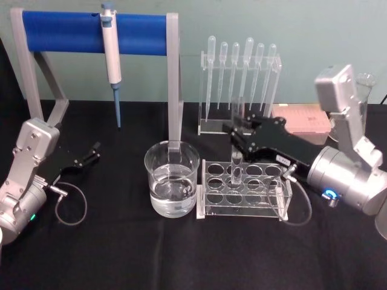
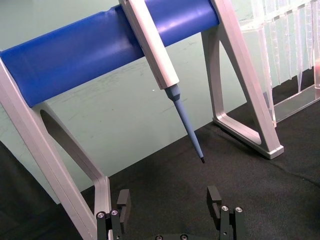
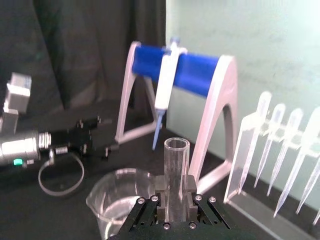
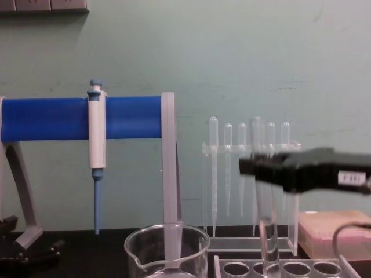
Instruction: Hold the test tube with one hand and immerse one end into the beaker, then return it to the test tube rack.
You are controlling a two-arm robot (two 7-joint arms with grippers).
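Black and angular, the right hand [image 3: 175,192] is clamped on the test tube [image 3: 176,165], its two blocky fingers pressed against the clear glass below the round open mouth. The tube stands upright, its lower end reaching down into a round hole of the clear plastic rack [image 1: 245,190]. Just beside the rack is the beaker [image 1: 172,181], wide, spouted glass partly filled with clear liquid. The left hand [image 1: 92,151] rests well apart over the black cloth [image 1: 121,254], fingers spread wide.

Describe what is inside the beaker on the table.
The beaker holds clear liquid, partly filling it. The test tube is not in it. Nothing covers its inside.
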